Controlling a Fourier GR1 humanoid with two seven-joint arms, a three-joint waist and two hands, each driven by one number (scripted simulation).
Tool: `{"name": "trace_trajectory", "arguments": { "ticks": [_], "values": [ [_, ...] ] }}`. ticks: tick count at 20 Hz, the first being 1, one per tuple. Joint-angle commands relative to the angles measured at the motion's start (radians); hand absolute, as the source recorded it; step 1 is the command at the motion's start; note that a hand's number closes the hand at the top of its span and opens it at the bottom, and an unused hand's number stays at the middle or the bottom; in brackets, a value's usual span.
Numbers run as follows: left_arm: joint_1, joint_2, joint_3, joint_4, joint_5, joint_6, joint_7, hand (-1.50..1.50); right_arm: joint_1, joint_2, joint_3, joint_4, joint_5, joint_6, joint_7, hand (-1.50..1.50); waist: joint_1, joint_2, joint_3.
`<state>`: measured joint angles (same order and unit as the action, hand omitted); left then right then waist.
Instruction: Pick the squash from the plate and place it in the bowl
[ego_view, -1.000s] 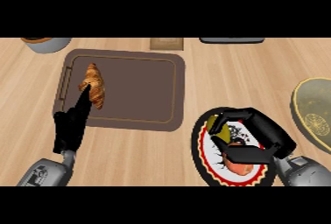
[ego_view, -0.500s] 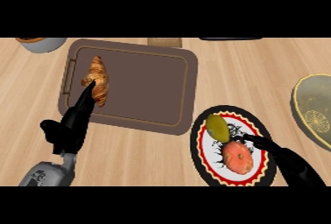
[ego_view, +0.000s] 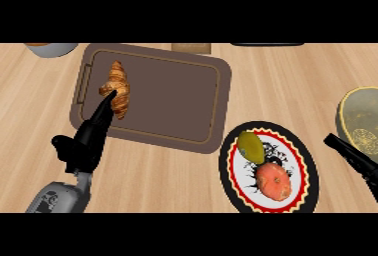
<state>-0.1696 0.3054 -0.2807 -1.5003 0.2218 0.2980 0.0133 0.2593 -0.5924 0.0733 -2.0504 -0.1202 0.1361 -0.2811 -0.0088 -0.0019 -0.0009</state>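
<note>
At seven o'clock, the left hand (ego_view: 83, 145) is matte black with slim tapering fingers, joined to a rounded grey forearm (ego_view: 55, 197) bearing dark curved markings. At four o'clock, the right hand (ego_view: 356, 159) shows only black.

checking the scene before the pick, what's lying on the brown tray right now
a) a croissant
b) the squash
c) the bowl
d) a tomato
a: a croissant lies near the left side of the brown tray, while the squash sits on the red-rimmed plate and the bowl stands at the right edge of the counter.
</note>
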Motion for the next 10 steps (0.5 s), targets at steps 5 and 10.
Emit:
{"name": "trace_trajectory", "arguments": {
  "ticks": [5,10],
  "values": [
    [0.022,-0.033,-0.015,-0.023,-0.047,0.007,0.012,0.0,-0.032,-0.103,-0.024,-0.085,-0.018,0.089,0.336,-1.5,0.009,0.001,0.0],
    [0.027,-0.017,0.025,-0.013,-0.027,-0.05,-0.023,0.0,-0.061,-0.102,0.084,-0.004,0.11,0.14,0.395,-1.5,0.013,0.002,0.001]
  ]
}}
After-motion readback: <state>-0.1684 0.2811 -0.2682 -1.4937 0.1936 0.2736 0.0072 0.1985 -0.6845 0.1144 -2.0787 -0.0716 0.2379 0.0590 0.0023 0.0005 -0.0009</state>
